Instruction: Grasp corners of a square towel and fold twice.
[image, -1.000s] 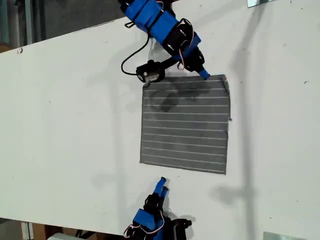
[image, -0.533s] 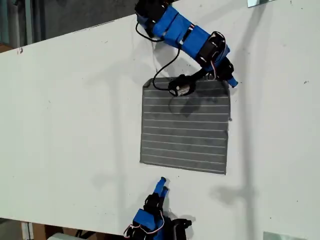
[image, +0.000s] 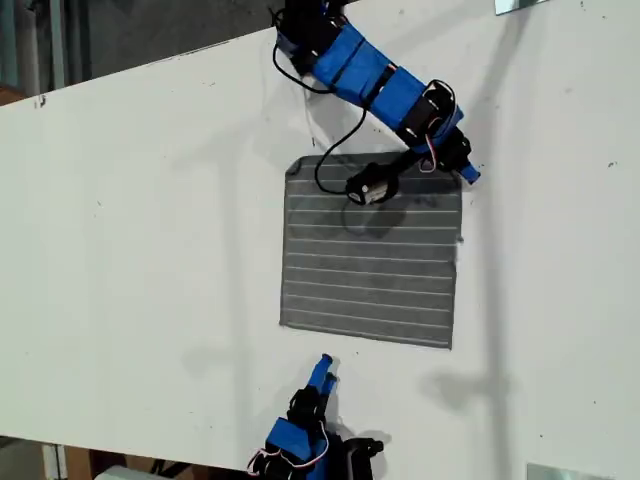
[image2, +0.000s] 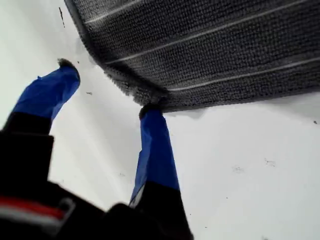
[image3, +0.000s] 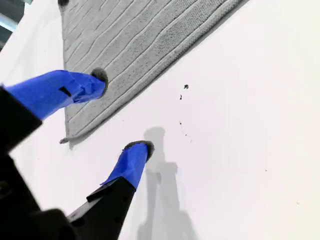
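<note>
The worktop (image: 150, 250) carries the flat towel (image: 370, 260), its corner (image2: 150, 97) touching one fingertip of my first gripper (image2: 107, 90), jaws spread; slide that finger beneath before pinching. My second gripper (image3: 122, 112) gapes, straddling the towel's near edge.

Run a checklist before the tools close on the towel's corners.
1. My first tool open: ok.
2. First tool at a corner of the towel: ok, one fingertip touches the hem.
3. My second tool open: ok.
4. Second tool at a corner: not ok; the exterior view shows it short of the towel's edge.
5. Towel flat and unfolded: ok.
</note>
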